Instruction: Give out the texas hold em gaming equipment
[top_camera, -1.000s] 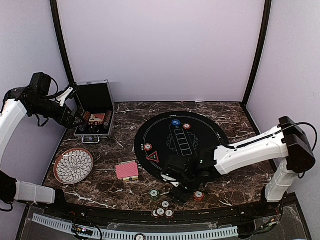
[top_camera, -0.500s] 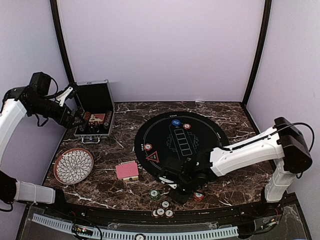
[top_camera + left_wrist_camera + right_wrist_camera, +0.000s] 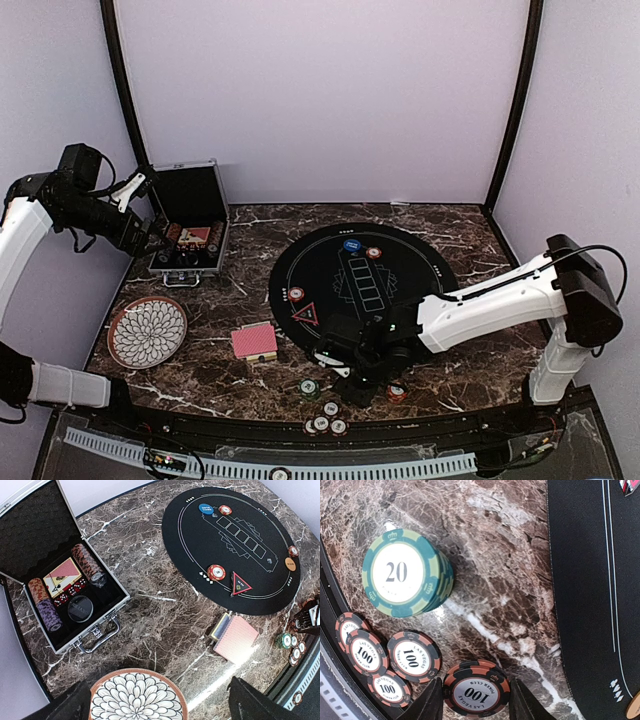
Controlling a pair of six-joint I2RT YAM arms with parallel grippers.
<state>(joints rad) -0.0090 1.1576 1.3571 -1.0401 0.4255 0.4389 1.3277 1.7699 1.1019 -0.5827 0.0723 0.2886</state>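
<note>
My right gripper is low over the marble near the table's front edge, shut on a short stack of black-and-orange "100" chips, one finger against each side. In the overhead view the right gripper hides that stack. A green "20" chip stack and four loose "100" chips lie close by. A red-backed card deck lies left of the black mat. On the mat are a blue disc, a red triangle and red chips. My left gripper hangs open beside the case, holding nothing.
The open silver case at the back left holds chip rows and cards. A flower-patterned plate sits at the left front. Another red chip lies just right of my right gripper. The table's front rail runs close in front of the chips.
My right gripper has narrowed its jaws onto the "100" chip stack and its arm has shifted slightly left. The left arm has not moved.
</note>
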